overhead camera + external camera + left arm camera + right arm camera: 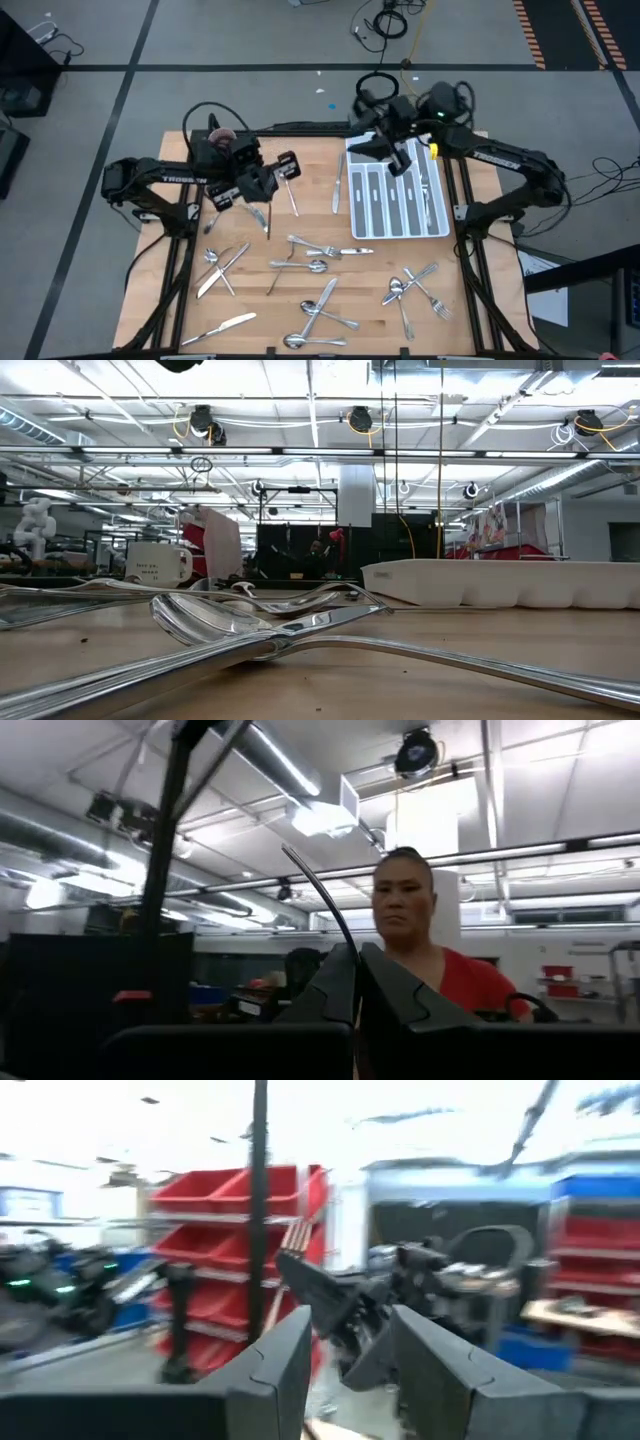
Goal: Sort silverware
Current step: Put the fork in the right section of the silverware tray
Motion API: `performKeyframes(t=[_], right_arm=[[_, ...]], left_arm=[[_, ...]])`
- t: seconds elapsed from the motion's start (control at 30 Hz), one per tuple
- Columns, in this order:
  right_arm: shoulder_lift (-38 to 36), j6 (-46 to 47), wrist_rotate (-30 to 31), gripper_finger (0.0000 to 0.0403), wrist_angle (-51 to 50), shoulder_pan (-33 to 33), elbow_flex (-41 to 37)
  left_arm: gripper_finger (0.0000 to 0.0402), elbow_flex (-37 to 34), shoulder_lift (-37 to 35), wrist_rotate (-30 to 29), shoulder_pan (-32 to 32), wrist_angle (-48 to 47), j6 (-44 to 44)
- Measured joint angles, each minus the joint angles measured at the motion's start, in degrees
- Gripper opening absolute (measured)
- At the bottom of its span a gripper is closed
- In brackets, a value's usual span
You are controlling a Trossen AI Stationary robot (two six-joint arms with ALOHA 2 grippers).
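From above, the silverware (318,266) lies scattered on the table (300,150) beside the white tray (398,200). The left gripper (285,166) hangs clenched left of the tray; the right gripper (385,147) hovers over the tray's far end, fingers apart, holding nothing. Low down, spoons (230,622) lie before the tray (500,582). The left wrist view shows a person (420,935)

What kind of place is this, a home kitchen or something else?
Not a home kitchen; most likely a robotics lab or workshop. The low view shows an industrial ceiling with cable reels hanging from rails, the right wrist view shows red storage bins on racks, and loose cables lie on the grey floor.
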Motion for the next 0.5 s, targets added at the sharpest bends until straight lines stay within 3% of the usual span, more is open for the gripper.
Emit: performKeyframes(t=[0.23,0.5], right_arm=[[9.90,-6.77,-8.71,0.0130,-17.39,2.50,17.69],[16.83,-26.98,-7.86,0.0130,-47.39,4.90,35.44]], left_arm=[[0.0006,0.00,0.00,-0.36,-3.89,-0.04,-6.08],[0.0006,0.00,0.00,-1.99,-5.42,-3.00,-18.97]])
